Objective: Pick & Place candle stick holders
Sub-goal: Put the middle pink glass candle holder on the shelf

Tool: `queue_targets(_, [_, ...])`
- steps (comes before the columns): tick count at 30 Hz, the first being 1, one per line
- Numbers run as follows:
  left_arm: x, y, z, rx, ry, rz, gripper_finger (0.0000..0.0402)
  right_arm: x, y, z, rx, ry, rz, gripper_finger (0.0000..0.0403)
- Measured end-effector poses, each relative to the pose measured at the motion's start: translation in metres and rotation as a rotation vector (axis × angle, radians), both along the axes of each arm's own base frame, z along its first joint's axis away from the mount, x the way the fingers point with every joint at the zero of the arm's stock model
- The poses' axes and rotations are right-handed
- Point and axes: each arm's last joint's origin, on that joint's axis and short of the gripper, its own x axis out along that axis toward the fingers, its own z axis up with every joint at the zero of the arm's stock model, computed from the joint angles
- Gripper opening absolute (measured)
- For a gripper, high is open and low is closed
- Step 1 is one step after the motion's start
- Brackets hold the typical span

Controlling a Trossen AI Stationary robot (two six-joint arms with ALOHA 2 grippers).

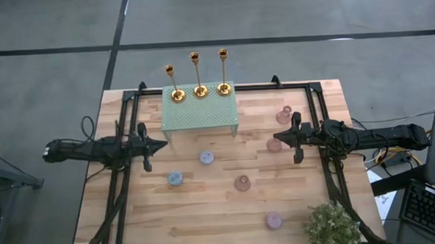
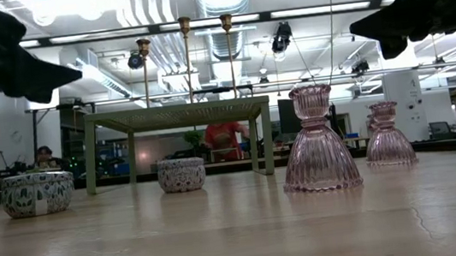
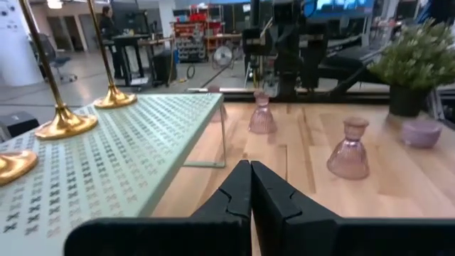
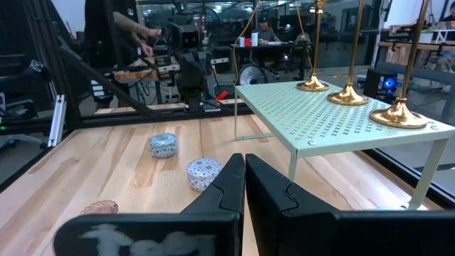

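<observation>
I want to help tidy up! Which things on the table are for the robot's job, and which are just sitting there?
For the job:
gold candlesticks
pink glass holders
small round blue and purple holders

Just sitting there:
green rack
potted plant

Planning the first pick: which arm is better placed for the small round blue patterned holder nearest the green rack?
Probably left. Its gripper hovers, jaws shut, nearer the small round blue patterned holder; the right gripper sits farther off, by the pink glass holders.

Wooden table (image 1: 207, 218) bears rack (image 1: 200, 115), holders (image 1: 241, 183), plant (image 1: 331, 226).
</observation>
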Motion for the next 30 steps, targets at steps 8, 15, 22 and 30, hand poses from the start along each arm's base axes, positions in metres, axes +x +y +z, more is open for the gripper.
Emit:
queue_targets(8, [0.002,-0.001,0.000,-0.051,-0.028,-0.016,0.0010,0.000,0.000,0.000,-0.001,-0.001,0.000,0.0008])
queue_targets(15, [0.002,-0.001,-0.001,-0.053,-0.027,-0.016,0.0011,0.000,0.000,0.000,0.000,-0.001,-0.001,0.0008])
queue_targets(22, [0.002,-0.001,-0.001,-0.053,-0.027,-0.015,0.0012,0.000,0.000,0.001,-0.005,-0.007,-0.001,0.0008])
queue_targets(30, [0.002,-0.001,-0.001,-0.053,-0.026,-0.015,0.0012,0.000,0.000,0.010,0.062,-0.112,0.001,0.0008])
